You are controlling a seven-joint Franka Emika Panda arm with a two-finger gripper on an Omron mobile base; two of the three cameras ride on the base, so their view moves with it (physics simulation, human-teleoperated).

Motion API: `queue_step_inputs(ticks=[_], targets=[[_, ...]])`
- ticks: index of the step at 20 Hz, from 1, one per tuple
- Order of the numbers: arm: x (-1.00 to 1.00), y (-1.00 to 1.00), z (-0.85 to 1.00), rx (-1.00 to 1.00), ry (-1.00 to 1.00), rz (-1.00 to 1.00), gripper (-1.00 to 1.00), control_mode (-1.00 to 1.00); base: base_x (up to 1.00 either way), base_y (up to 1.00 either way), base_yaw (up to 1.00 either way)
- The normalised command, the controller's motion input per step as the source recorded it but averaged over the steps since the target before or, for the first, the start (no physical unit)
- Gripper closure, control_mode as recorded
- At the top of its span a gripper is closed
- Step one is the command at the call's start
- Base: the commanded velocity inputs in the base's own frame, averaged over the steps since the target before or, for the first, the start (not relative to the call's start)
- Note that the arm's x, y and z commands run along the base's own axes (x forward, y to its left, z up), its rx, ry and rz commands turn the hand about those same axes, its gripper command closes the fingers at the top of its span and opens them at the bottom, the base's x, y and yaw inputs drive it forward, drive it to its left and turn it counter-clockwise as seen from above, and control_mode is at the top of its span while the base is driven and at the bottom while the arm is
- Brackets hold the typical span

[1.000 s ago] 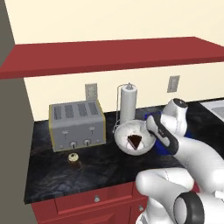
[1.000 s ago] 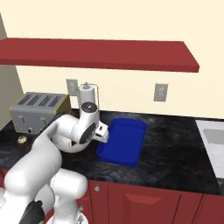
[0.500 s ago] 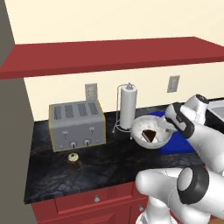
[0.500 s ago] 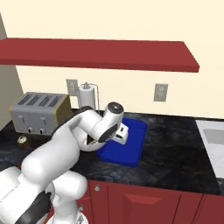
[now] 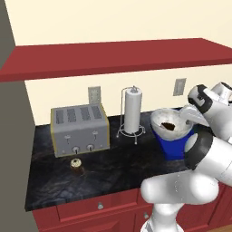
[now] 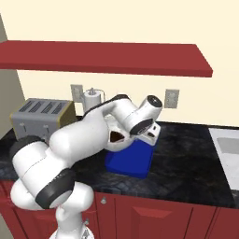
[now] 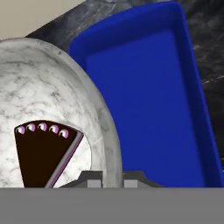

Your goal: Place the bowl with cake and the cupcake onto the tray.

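Hand view shows us the gripper (image 7: 109, 177) pinched on the rim of the bowl with cake (image 7: 48, 113), one fingertip on each side of the wall, so we count it as closed on the bowl. A dark cake wedge with a pink layer lies inside. The bowl is lifted over the left part of the tray (image 7: 144, 96), whose blue floor spreads bare beside it.

From the left base view we see the bowl with cake (image 5: 170, 124) held above the far-left end of the tray (image 5: 174, 147), which sits toward the right end of the surface (image 5: 113, 165). The cupcake (image 5: 76, 166) stands well apart, near the front-left of the surface, just in front of the toaster (image 5: 79, 129). A paper towel holder (image 5: 132, 113) stands between toaster and bowl, near the back edge.

From the right base view, the arm hides most of the bowl over the tray (image 6: 130, 161).
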Motion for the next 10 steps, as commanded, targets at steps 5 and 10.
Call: queue_step_inputs(ticks=[5, 10], targets=[[0.43, -0.43, 0.01, 0.02, -0.01, 0.00, 1.00, -1.00, 0.00, 0.00, 0.00], [0.56, -0.24, -0.04, -0.07, 0.00, 0.00, 1.00, -1.00, 0.00, 0.00, 0.00]])
